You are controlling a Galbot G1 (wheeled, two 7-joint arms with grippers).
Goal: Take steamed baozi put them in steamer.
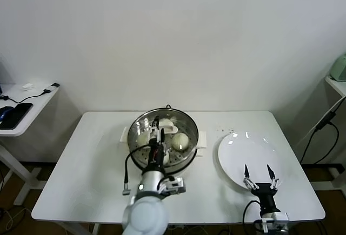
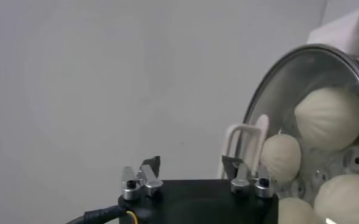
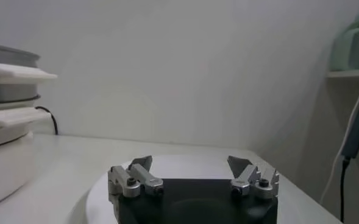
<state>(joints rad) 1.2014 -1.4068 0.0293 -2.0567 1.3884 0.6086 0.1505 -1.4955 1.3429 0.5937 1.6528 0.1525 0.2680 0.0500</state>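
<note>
The shiny steamer (image 1: 188,126) stands mid-table with several pale baozi (image 1: 180,140) on its perforated tray. My left gripper (image 1: 158,129) hangs over the steamer's left half, open and holding nothing. In the left wrist view its gripper (image 2: 191,165) is empty, and the steamer (image 2: 270,91) lies beyond it, with baozi (image 2: 328,115) beside a white loop handle (image 2: 246,139). My right gripper (image 1: 259,174) waits open over the near edge of the plate; the right wrist view shows the gripper (image 3: 190,163) with nothing in it.
An empty white plate (image 1: 238,148) lies right of the steamer. A side table (image 1: 32,102) with a phone and cable stands at the far left. A shelf (image 1: 338,84) and hanging cables are at the far right. The steamer's white base (image 3: 2,152) shows in the right wrist view.
</note>
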